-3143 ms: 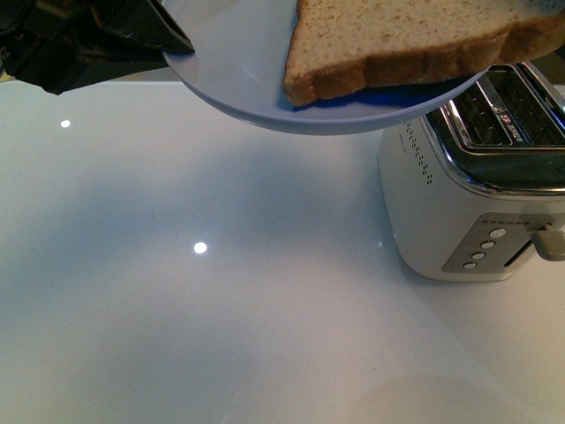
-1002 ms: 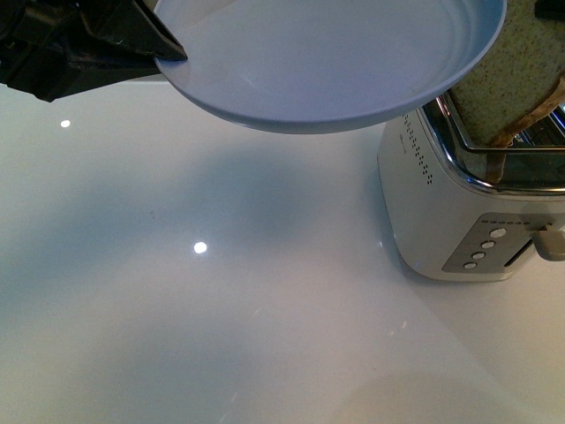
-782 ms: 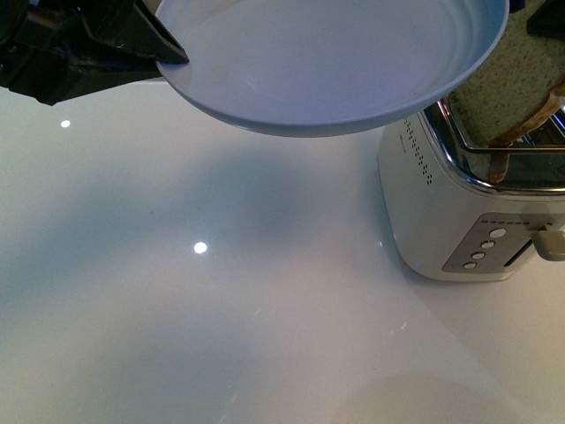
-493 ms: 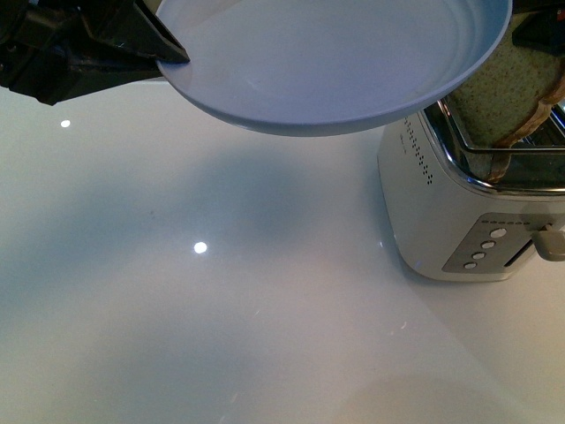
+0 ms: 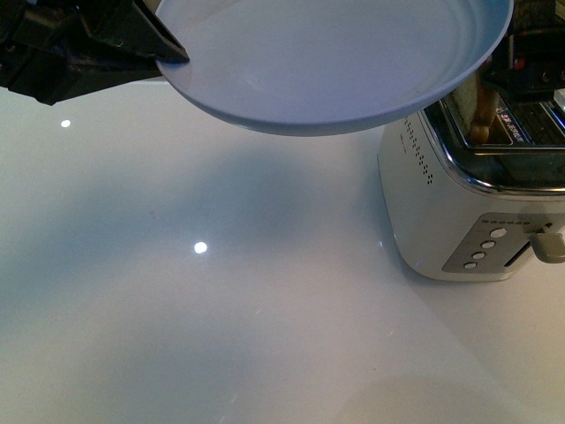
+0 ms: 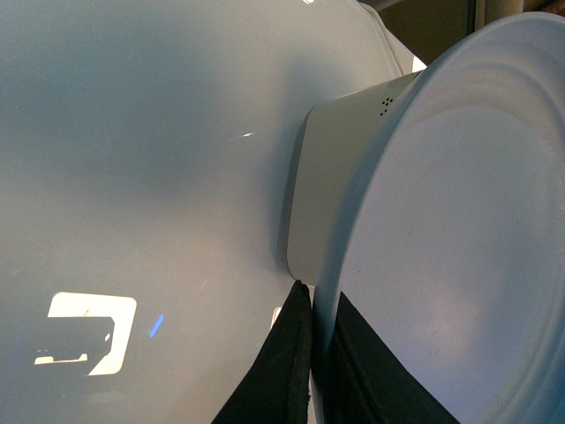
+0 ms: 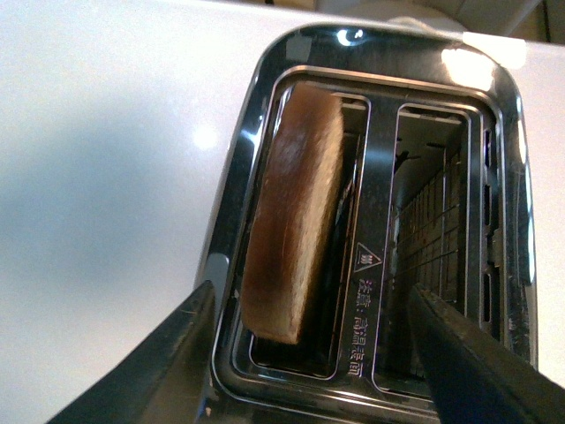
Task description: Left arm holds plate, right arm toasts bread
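My left gripper (image 5: 168,49) is shut on the rim of the pale blue-grey plate (image 5: 335,62), holding it bare and tilted above the table; the left wrist view shows its black fingers (image 6: 291,371) pinching the plate (image 6: 459,247) edge. The bread (image 7: 296,221) stands on edge in one slot of the silver toaster (image 7: 371,53), its brown crust uppermost. From the front, only a sliver of bread (image 5: 479,106) shows behind the plate. My right gripper (image 7: 309,353) hangs open just above the toaster, fingers spread either side of the slots, holding nothing.
The toaster (image 5: 459,212) stands at the right of the glossy white table (image 5: 221,291), with buttons and a lever (image 5: 549,240) on its front face. Its second slot (image 7: 433,247) is empty. The plate hides the toaster's far left part from the front.
The bread left the plate and went into the toaster slot; within the last second it sank from sticking up high to sitting low. The plate stayed nearly still.
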